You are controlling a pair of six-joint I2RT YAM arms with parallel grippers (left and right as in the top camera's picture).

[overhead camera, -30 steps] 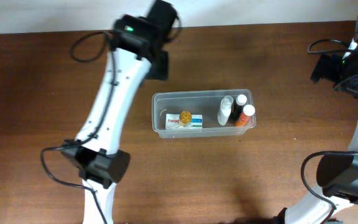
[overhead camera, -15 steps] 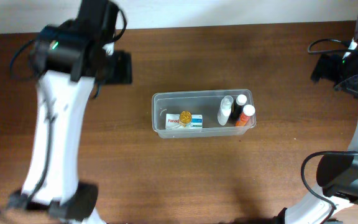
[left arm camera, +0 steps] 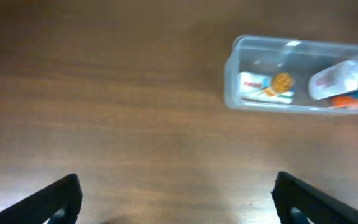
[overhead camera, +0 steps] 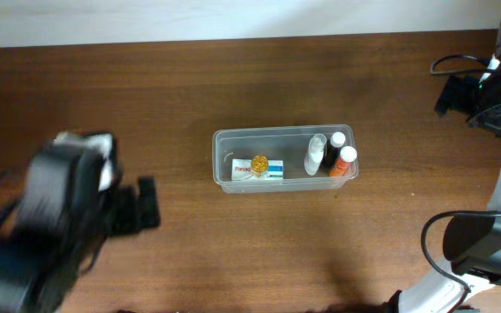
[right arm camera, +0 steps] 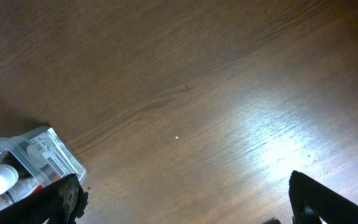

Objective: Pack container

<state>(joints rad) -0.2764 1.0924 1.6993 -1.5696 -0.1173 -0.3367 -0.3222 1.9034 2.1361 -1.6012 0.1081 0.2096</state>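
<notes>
The container (overhead camera: 277,132), a clear shallow tub, sits in the middle of the brown table. Inside lie a white-and-blue box (overhead camera: 252,169) with a gold round piece (overhead camera: 260,162) on it, a white bottle (overhead camera: 316,155), a dark bottle with a white cap (overhead camera: 336,143) and an orange bottle (overhead camera: 344,161). My left gripper (overhead camera: 146,205), blurred, is far to the tub's left. It is open over bare wood (left arm camera: 178,202), with the container (left arm camera: 235,59) up and to the right. My right gripper (right arm camera: 185,199) is open and empty, the container's corner (right arm camera: 48,152) by its left finger.
The right arm's forearm reaches along the table's right edge, with cables (overhead camera: 455,63) near the far right corner. The left arm's blurred body (overhead camera: 50,235) covers the front left. A pale wall strip (overhead camera: 233,17) runs along the table's far edge.
My left arm has swung from behind the container out to the left and down to the front left, and its jaws have spread wider. The right arm and the tub's contents stayed put.
</notes>
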